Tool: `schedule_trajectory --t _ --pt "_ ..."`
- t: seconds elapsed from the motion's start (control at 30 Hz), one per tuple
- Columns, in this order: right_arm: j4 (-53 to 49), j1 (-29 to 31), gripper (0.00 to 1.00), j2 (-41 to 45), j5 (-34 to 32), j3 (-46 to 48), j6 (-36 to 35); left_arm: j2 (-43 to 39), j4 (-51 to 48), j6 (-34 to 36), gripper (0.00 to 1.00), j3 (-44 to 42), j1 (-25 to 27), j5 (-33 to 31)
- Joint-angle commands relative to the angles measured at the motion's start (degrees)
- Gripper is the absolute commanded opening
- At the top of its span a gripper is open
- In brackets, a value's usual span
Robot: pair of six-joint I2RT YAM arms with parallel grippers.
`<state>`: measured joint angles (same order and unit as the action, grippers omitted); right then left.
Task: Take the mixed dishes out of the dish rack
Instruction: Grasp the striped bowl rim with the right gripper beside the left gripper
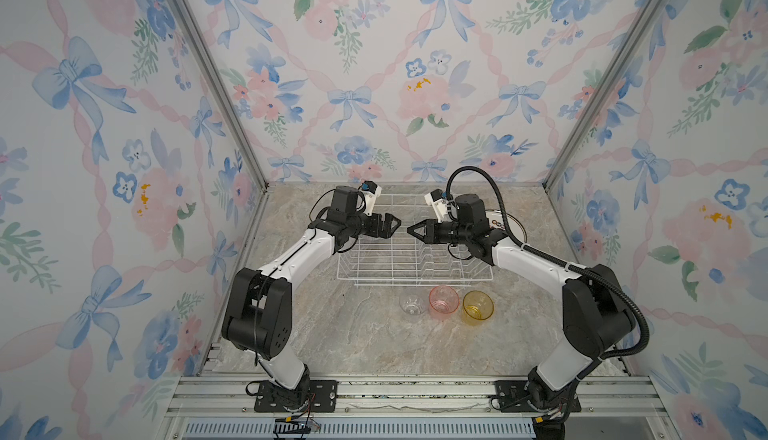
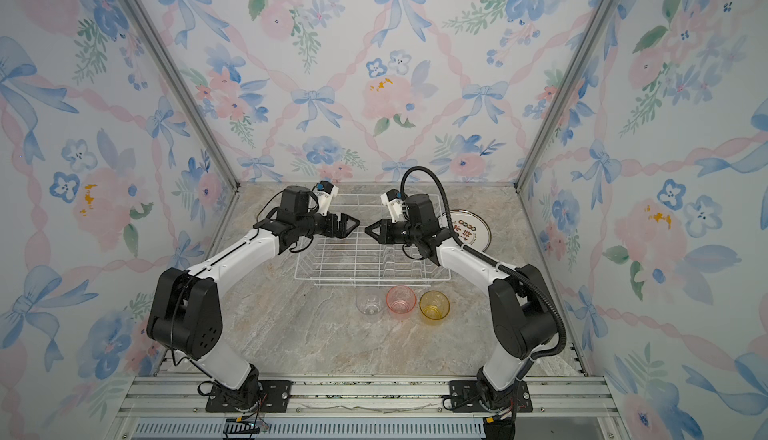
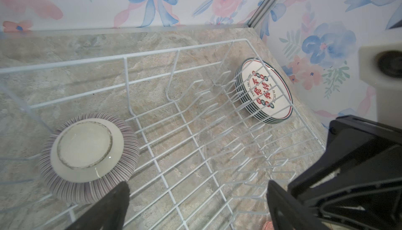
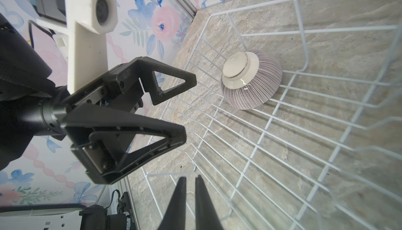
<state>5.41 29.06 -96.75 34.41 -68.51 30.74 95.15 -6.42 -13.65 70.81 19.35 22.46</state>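
Floral wallpaper [image 1: 353, 97] with blue bows and pink blooms covers the three walls of the booth. A grey-beige marbled stone bench [image 1: 353, 334] fills the lower middle of both top views. At the centre of the bench stands the large rectangular white wire dish rack [image 1: 415, 279] with flared sides. Its row of upright plate prongs [image 3: 208, 92] runs along its right half in both top views.

Over the rack, mid-frame, the two black pincers face each other tip to tip, near but not touching. The left pincer [image 4: 189, 108] has its fingers spread wide apart and grips nothing. The right pincer [image 4: 191, 177] has its fingers almost together, with only a thin slit between the tips and nothing between them.

A stack of round white plates [image 2: 471, 230], printed with red characters and ringed in dark green, lies flat on the bench. It sits just outside the rack's right end, right of centre in a top view, and the left wrist view shows it through the rack's wires.

Below the rack in both top views, three ribbed glass cups stand upright in a close row on the bench: the clear tumbler [image 1: 411, 305], the pink tumbler [image 1: 444, 301] and the yellow tumbler [image 1: 478, 307].

The small purple-striped bowl [image 3: 87, 152] is the only dish inside the rack. It lies upside down on the floor wires with its white foot up, near an end wall and apart from the prongs.
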Motion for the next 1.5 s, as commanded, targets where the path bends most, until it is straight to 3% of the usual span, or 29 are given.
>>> schedule_trajectory --t 0.0,0.2,0.43,0.5,1.37,1.47 --pt "-4.35 0.56 0.14 -0.37 -1.27 -2.71 -3.36 1.73 -2.19 2.48 0.98 2.60 0.70 -9.36" --pt "-5.33 -0.24 0.15 -1.10 -1.19 -3.73 -3.81 6.67 -6.12 5.26 0.98 7.77 1.28 -18.27" --pt "-5.41 -1.58 0.15 -1.71 -0.48 -4.51 -3.89 13.62 -10.21 7.48 0.80 13.01 1.31 -24.42" --pt "-5.41 -1.93 0.15 -1.91 -0.32 -4.69 -3.93 15.24 -10.97 7.61 0.74 14.19 1.22 -24.87" --pt "-2.07 -3.68 0.15 -5.88 3.00 -5.53 -1.56 23.47 -15.19 9.08 0.64 21.23 0.71 -25.86" --pt "-1.66 -3.61 0.16 -6.55 3.43 -5.99 -1.10 23.67 -15.13 9.22 0.60 21.46 0.74 -25.62"
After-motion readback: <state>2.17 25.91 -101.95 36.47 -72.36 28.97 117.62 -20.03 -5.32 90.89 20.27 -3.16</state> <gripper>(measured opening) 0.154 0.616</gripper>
